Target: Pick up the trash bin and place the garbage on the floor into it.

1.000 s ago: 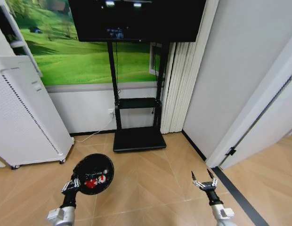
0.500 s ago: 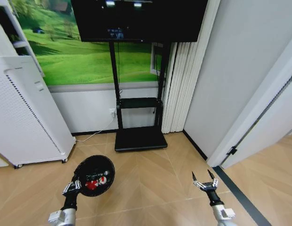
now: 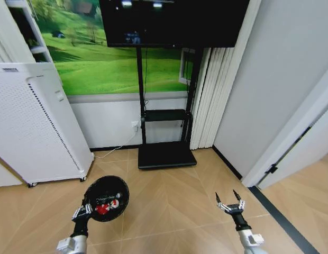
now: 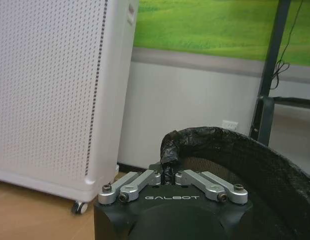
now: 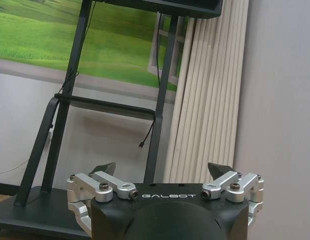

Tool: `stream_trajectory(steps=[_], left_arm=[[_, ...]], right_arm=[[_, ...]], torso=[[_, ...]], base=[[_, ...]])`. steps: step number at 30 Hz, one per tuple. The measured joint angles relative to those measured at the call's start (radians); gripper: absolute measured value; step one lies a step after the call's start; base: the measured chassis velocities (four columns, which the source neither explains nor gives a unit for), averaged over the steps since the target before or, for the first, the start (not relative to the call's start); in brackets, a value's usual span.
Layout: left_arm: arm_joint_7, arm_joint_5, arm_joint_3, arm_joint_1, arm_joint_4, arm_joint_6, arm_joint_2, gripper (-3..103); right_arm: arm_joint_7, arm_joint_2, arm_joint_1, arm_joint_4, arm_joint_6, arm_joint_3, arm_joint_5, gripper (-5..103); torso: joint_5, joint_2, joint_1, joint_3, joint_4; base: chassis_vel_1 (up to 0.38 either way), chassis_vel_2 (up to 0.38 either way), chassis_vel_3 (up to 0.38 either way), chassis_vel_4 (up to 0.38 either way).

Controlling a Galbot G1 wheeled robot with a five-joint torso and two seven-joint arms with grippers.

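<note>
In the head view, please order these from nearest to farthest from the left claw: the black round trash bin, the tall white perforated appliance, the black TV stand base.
1. The black round mesh trash bin, gripped at its rim by the left claw.
2. The tall white perforated appliance, behind the bin on the robot's left, against the wall.
3. The flat black TV stand base, farther ahead and to the right, by the wall.

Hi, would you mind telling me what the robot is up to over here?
The robot's left tool is shut on the rim of the trash bin, holding it above the floor near the white appliance. The garbage already lies inside the bin. The right tool is open and holds nothing, out in front of the TV stand.
</note>
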Motion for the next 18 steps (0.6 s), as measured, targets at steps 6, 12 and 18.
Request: stream_trajectory(steps=[6,12,18], left_arm=[[-0.052,-0.042,0.004,0.028,0.028,0.039,-0.008,7],[-0.100,-0.166,-0.002,0.052,0.053,0.102,0.003,7],[-0.118,-0.210,-0.022,0.072,0.055,0.116,0.007,7]], right_arm=[[0.001,-0.005,0.006,-0.011,-0.003,-0.001,0.000,100],[0.001,-0.002,0.011,-0.024,-0.003,-0.008,-0.005,100],[-0.001,-0.003,0.012,-0.032,-0.002,-0.009,-0.005,100]], torso=[[0.0000,0.000,0.000,0.000,0.0000],[0.0000,0.000,0.000,0.000,0.0002],[0.0001,0.000,0.000,0.000,0.0000]], base=[[-0.013,-0.028,0.011,0.016],[0.000,0.000,0.000,0.000],[0.000,0.000,0.000,0.000]])
